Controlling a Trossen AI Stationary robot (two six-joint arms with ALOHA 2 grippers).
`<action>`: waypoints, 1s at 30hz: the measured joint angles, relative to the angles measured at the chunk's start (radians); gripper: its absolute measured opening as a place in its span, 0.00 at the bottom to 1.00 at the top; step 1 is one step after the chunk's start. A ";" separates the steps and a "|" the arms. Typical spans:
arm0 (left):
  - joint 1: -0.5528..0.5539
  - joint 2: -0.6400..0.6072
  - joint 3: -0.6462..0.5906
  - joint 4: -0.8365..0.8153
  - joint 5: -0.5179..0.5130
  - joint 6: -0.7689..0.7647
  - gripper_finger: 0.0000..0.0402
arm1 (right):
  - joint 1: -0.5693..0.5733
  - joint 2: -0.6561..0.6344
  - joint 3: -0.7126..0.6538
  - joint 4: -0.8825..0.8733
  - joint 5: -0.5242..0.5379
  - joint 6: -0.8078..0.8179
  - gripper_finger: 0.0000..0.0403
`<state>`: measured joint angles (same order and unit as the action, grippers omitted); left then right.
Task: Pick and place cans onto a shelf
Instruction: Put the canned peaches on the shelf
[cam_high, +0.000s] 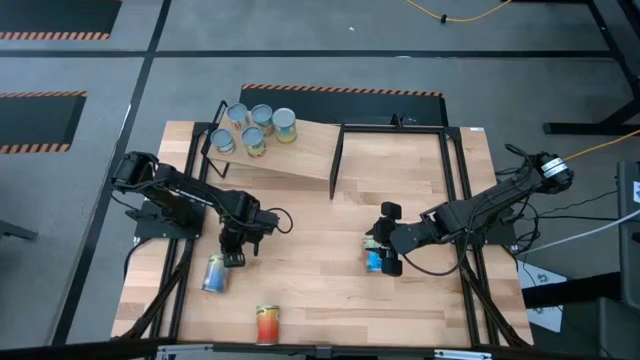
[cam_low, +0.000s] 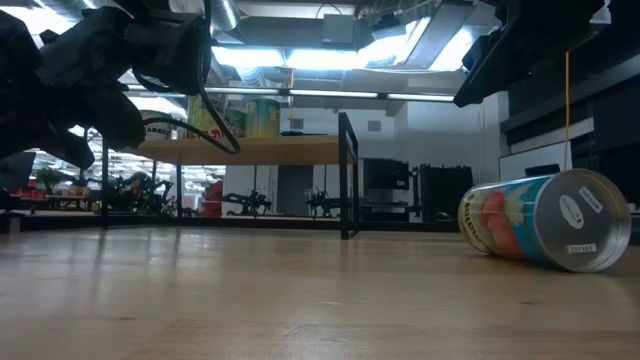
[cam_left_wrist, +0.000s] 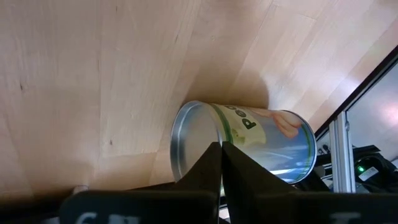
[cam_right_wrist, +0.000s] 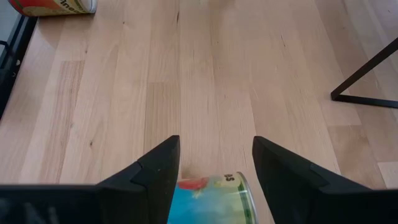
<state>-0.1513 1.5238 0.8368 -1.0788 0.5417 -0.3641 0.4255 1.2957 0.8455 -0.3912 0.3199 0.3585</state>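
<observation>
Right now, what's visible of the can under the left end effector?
The can lies on its side on the wooden tabletop, near its left edge. Small metal tin, silvery end rim, label blue and pale with green lettering. The left end effector is above it, fingers shut together, apparently not gripping it. Contact can't be confirmed.

left end effector (cam_high: 233, 258) closed, right end effector (cam_high: 383, 260) parted

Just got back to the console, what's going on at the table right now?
The robot is stocking cans on the shelf; five cans already stand at its left end. The left tool has its fingers shut, with a can lying on its side just beyond the tips, not gripped. The right tool is above a blue can with its fingers parted. A red-orange can waits near the table's front edge.
</observation>
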 joint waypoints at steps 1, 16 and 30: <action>0.000 0.000 0.000 0.000 -0.005 0.000 0.01 | 0.000 0.000 0.000 0.000 0.000 0.000 0.51; 0.000 0.000 0.000 -0.007 -0.020 -0.148 0.20 | 0.000 0.000 0.000 0.000 0.000 -0.012 0.51; 0.000 0.000 -0.017 -0.069 0.003 -0.153 0.27 | 0.000 0.000 0.000 0.000 0.000 -0.024 0.51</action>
<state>-0.1513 1.5238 0.8196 -1.1477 0.5452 -0.5171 0.4259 1.2957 0.8455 -0.3908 0.3199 0.3347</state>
